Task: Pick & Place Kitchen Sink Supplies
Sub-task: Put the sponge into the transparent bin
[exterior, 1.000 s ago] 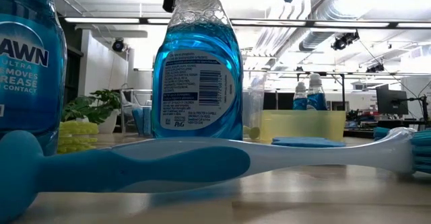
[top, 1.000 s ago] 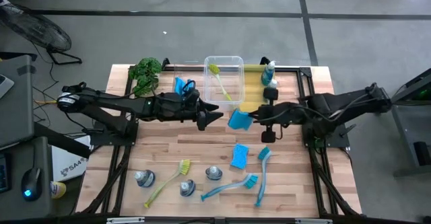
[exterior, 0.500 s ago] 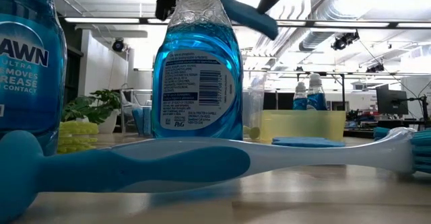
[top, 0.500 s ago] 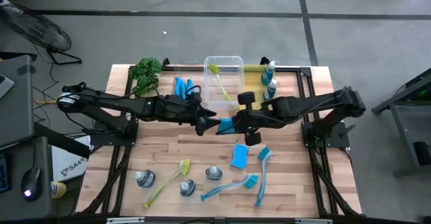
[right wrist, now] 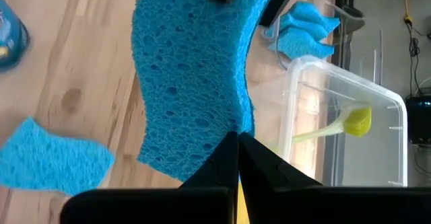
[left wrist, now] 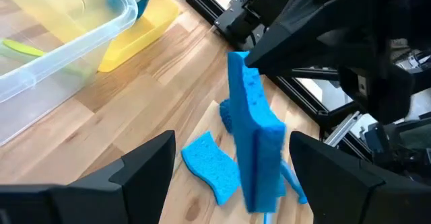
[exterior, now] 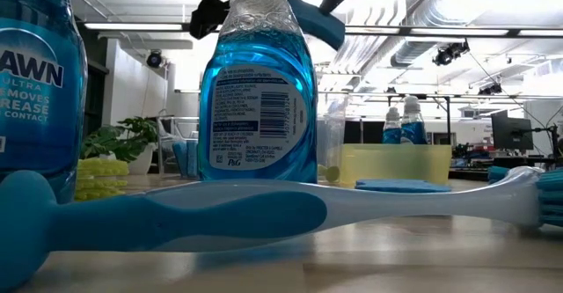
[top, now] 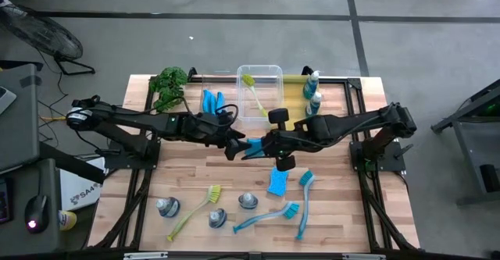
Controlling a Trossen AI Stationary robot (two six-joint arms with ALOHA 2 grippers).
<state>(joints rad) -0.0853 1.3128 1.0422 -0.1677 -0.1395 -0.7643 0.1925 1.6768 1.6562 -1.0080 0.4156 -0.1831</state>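
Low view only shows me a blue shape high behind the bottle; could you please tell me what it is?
Observer: A blue sponge, pinched in the shut right tool above the middle of the table.
Operator: Is the left tool touching it?
Observer: No. The left tool is open and straddles the sponge, with gaps on both sides.
Operator: Anything nearby on the wood?
Observer: A second sponge lies flat close by.

- My two arms are black, built of jointed segments.
- My left gripper [left wrist: 229,177] carries two matte black, wedge-shaped fingers.
- Thin black cables run along my arms.
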